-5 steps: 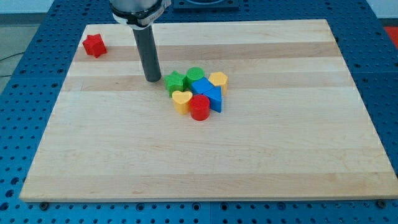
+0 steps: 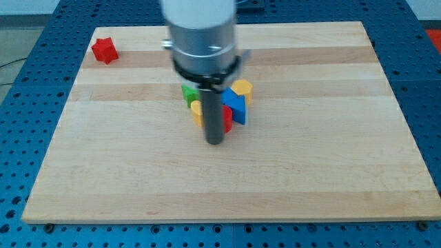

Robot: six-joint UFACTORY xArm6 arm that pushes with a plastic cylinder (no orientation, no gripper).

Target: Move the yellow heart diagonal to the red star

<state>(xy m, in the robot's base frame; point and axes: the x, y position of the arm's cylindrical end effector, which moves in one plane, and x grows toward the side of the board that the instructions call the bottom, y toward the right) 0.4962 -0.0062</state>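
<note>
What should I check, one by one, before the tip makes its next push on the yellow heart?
1. My tip located: ok. It rests on the board at the cluster's bottom side.
2. Yellow heart visible: not ok. Only a yellow sliver shows at the rod's left; its shape is hidden.
3. Red star in place: ok. It sits alone near the board's top left corner.
4. Path from cluster to red star: ok. No blocks lie between.
5. Heart separate from its neighbours: cannot tell. The arm covers the green block and the red block in part.
6. Tip touching any block: cannot tell.
</note>
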